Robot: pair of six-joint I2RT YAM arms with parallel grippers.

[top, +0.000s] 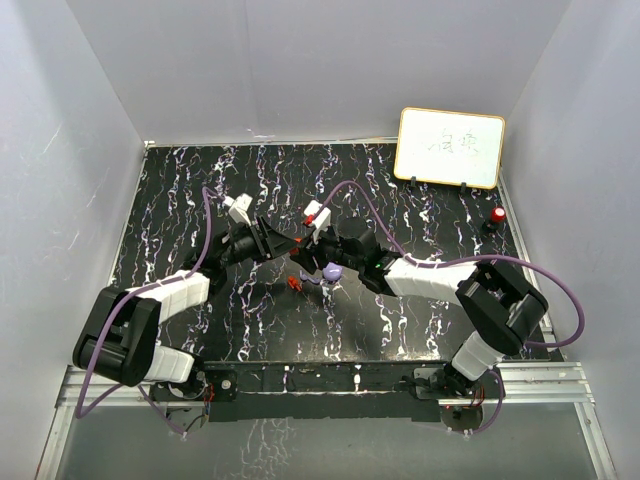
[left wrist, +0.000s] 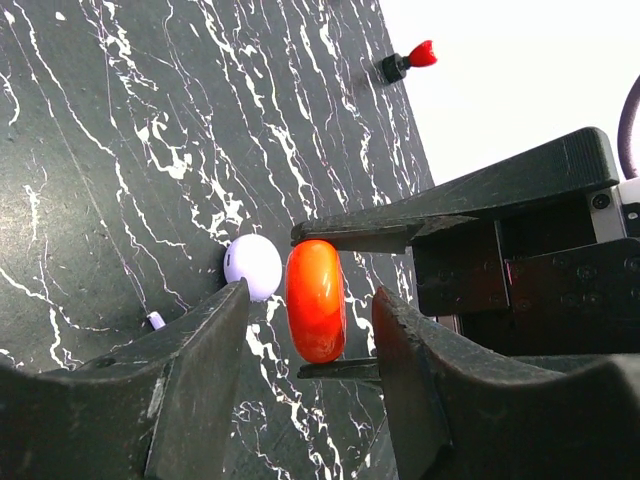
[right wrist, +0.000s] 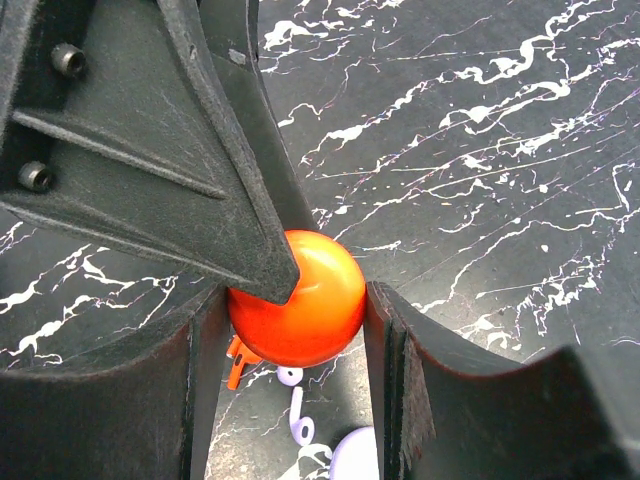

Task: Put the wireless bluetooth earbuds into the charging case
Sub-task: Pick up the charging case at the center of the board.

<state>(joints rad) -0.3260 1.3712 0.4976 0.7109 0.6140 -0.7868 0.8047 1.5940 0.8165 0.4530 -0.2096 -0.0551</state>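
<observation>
A red round charging case point(right wrist: 310, 300) hangs above the table between both arms, and my right gripper point(right wrist: 296, 310) is shut on its rim. My left gripper point(left wrist: 310, 335) stands open astride the same case point(left wrist: 316, 300), with a gap on each side. From above, the left gripper point(top: 277, 241) and the right gripper point(top: 309, 238) meet nose to nose. Below them lie a tiny red earbud point(top: 294, 283), two purple earbuds point(right wrist: 302, 425) and a pale purple round case point(top: 331, 270). The red earbud point(right wrist: 237, 360) peeks out under the held case.
A small whiteboard point(top: 450, 147) stands at the back right. A red-capped black knob point(top: 497, 216) sits near the right wall, also the knob point(left wrist: 410, 58) in the left wrist view. White walls enclose the black marbled table point(top: 200, 190).
</observation>
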